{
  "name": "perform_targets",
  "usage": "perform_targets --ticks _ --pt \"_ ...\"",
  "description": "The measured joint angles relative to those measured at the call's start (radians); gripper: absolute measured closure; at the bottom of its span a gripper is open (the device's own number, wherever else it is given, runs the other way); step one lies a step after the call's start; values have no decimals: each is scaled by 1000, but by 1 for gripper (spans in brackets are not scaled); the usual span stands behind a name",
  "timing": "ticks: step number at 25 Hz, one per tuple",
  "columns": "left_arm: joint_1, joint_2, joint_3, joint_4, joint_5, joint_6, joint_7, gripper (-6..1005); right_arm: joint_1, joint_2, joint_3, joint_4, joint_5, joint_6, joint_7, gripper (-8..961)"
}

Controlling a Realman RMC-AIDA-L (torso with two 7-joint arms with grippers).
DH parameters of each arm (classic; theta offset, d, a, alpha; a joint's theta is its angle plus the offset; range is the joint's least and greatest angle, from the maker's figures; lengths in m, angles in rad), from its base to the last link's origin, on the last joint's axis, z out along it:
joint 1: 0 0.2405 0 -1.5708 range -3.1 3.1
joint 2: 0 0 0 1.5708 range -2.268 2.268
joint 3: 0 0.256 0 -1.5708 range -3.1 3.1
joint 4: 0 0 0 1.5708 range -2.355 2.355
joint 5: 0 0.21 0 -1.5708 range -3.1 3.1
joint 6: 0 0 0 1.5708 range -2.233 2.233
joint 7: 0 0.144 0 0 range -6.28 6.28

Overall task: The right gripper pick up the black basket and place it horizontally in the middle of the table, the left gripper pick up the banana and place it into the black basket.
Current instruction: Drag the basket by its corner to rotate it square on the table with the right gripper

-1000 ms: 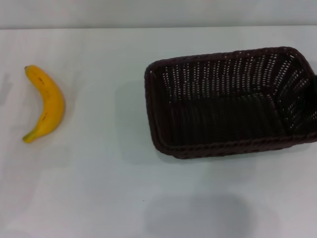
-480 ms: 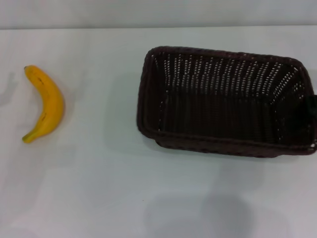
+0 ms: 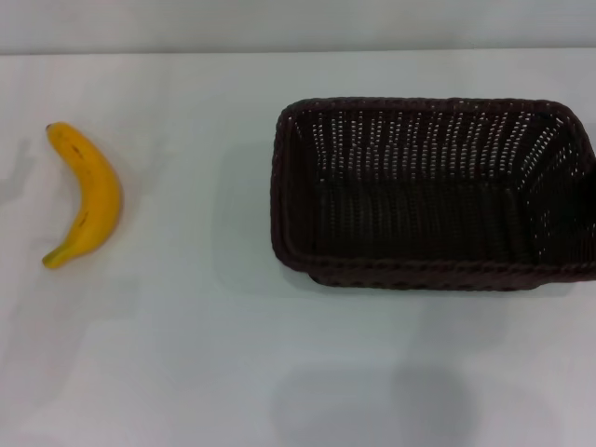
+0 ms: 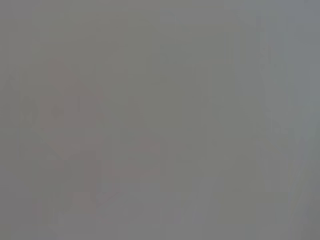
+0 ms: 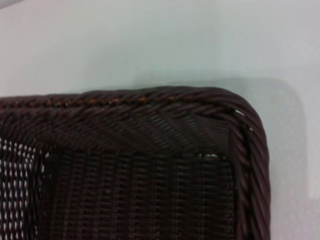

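Black basket (image 3: 433, 191) cut off at right edge, banana (image 3: 86, 196) well apart, grippers unseen, grip unknowable

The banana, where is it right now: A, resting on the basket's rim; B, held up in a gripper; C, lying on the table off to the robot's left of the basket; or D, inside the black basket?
C: the banana lies flat on the white table, well apart from the black basket, which holds nothing.
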Motion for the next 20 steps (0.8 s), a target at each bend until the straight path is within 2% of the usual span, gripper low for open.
perform_targets --ticks 5,6,7,16,20 --pt "1 0 -1 0 0 -2 -11 134 -6 -37 -4 -2 41 8 -1 709" --pt "1 0 -1 0 0 -2 -14 134 -6 -37 -4 -2 41 8 -1 709" --pt "0 0 -2 0 0 -2 -15 134 -11 -52 -5 2 65 11 -6 709" --pt "-7 0 -4 0 -4 3 -16 134 -17 -82 -29 6 110 20 -17 707" --pt "-8 0 -4 0 -3 2 -17 134 -17 -125 -29 10 150 22 -18 706"
